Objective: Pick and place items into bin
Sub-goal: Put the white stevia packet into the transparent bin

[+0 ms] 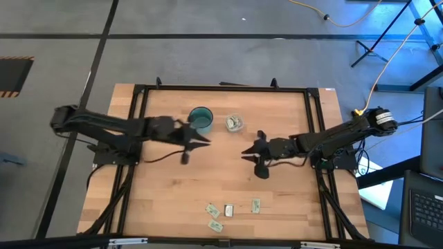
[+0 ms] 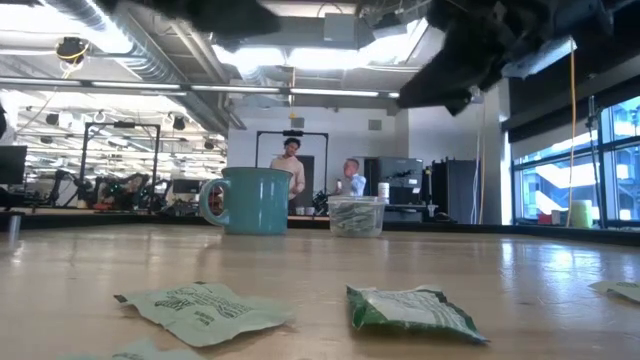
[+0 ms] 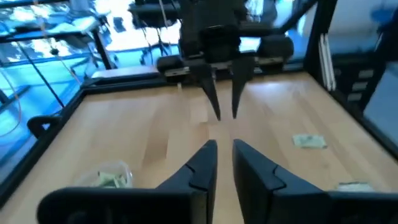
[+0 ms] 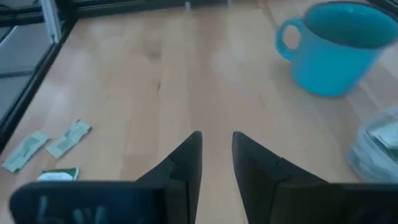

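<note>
While both arms hover mid-table, I log: left gripper [image 1: 205, 142] and right gripper [image 1: 246, 152] narrowly parted, empty — bin [image 1: 234, 123] just beyond them, loose packets [image 1: 228, 208] well behind, awaiting pickup.

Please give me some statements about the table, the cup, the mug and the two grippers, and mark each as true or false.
1. The clear plastic cup already holds some packets. True.
2. The teal mug lies on its side. False: it stands upright, beside the cup.
3. Several loose packets lie near the table edge far from the cup. True.
4. The left gripper holds a packet. False: its fingers stand slightly apart with nothing between them.
5. The right gripper is inside the cup. False: it is above the middle of the table, facing the left gripper, empty.
</note>
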`<state>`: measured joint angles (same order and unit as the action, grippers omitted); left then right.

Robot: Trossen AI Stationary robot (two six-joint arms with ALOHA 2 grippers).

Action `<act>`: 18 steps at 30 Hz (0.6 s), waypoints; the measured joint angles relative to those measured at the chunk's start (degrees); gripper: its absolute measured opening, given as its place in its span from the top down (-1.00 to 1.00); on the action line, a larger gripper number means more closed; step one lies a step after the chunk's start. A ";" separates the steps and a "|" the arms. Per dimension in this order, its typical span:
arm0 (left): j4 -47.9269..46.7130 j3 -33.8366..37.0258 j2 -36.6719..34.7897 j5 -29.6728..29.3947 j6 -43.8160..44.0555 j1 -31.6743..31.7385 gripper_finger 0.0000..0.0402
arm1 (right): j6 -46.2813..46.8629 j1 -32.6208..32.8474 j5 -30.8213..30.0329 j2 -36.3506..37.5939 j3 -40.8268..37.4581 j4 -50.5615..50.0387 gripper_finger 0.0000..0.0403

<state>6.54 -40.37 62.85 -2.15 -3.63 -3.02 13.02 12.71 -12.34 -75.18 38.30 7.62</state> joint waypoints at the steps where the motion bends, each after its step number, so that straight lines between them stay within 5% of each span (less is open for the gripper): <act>1: 2.24 2.72 -2.01 -1.14 1.32 -0.90 0.78 | -0.63 0.36 0.04 -1.13 1.06 -0.15 0.54; 10: 22.65 24.44 -14.79 -8.50 9.22 -6.94 0.78 | 0.80 8.44 0.90 -14.87 14.47 -16.64 0.54; 18: 25.55 33.09 -18.58 -11.06 12.22 -7.51 0.78 | 9.51 15.89 3.67 -26.89 24.90 -25.08 0.54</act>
<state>32.09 -7.28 44.27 -13.21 8.59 -10.52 22.52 28.60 -8.67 -102.06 63.20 -17.47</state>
